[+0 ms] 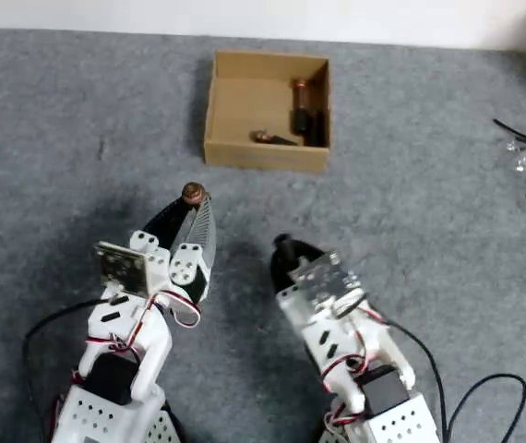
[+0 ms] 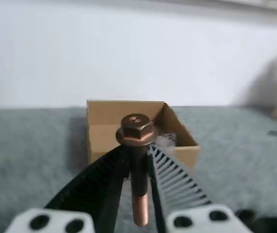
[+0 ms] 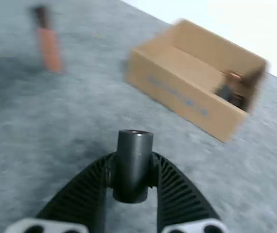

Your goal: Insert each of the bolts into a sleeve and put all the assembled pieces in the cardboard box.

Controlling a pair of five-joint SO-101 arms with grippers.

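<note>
Well, box (image 1: 263, 155) contents are hard to read: two dark-and-copper pieces (image 1: 302, 109) lie inside, one by the right wall, one at the front right corner, details unclear. In R wrist view the bolt (image 3: 48, 48) is just a blur far off, and the box's far end is smeared. In high view the sleeve (image 1: 283, 244) shows at the R gripper's fingertips, w/ its top end poking out. L arm points fwd, tip just short of the box's front wall. R arm sits beside it, further back from the box. L gripper (image 2: 138, 154) is closed tight on the bolt, upright, hex head above the fingers, shank sticking out below. R gripper (image 3: 132, 170) is clamped round the black sleeve, upright, open end up.
</note>
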